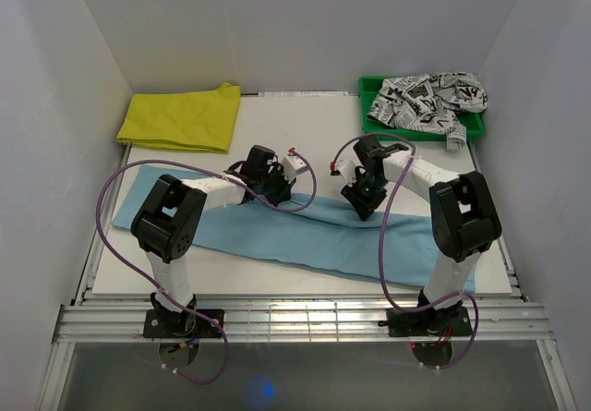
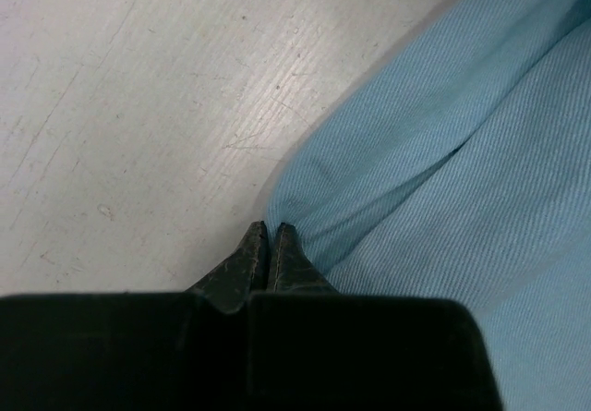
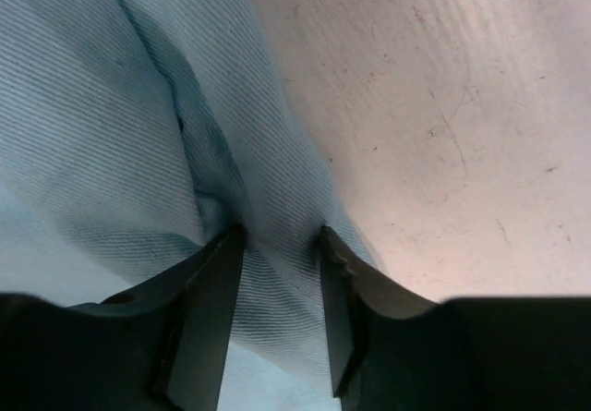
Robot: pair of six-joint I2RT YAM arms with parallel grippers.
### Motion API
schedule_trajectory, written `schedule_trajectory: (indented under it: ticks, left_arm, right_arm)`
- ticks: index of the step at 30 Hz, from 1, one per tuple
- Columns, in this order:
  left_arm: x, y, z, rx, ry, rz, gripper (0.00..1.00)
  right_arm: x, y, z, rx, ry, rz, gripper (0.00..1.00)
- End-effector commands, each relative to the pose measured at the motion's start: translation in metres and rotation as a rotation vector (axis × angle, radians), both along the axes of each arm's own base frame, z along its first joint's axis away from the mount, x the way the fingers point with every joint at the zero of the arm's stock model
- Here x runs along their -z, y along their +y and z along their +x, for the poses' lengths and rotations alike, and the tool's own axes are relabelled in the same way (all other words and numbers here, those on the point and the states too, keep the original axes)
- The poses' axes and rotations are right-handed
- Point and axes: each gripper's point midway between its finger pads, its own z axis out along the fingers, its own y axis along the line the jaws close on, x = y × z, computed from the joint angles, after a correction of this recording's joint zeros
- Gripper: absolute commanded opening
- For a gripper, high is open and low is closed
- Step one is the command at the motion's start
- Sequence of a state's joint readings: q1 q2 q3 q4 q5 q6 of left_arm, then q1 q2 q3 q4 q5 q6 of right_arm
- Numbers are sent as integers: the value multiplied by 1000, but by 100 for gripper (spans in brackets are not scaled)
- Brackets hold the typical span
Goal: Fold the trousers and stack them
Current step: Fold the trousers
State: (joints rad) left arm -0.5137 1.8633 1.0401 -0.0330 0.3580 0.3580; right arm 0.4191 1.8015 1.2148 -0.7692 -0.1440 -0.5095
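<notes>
White walls [image 1: 305,23], scuffed white table [image 1: 305,125]

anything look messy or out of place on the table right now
The printed garment is crumpled in the green tray at the far right, one end spilling over its front rim. The blue trousers lie slanted at full length across the table.

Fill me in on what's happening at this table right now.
Two robot arms are working on light blue trousers lying flat across the table. The left gripper is shut right at the cloth's far edge. The right gripper is open, with a raised fold of cloth between its fingers. The trousers are already folded lengthwise. A yellow garment lies at the back left, and a printed one sits in a green tray.
</notes>
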Motion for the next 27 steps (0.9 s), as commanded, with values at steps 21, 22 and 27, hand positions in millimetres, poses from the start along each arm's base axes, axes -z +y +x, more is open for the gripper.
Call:
schedule_trajectory:
  ticks: [21, 22, 27]
  left_arm:
    - [54, 46, -28, -97, 102, 220, 0]
    - [54, 46, -28, -96, 102, 222, 0]
    - [55, 47, -29, -102, 103, 224, 0]
  right_arm:
    - [-39, 40, 24, -7, -156, 195, 36]
    - [-35, 39, 23, -8, -151, 187, 36]
    - [-18, 37, 12, -31, -94, 176, 33]
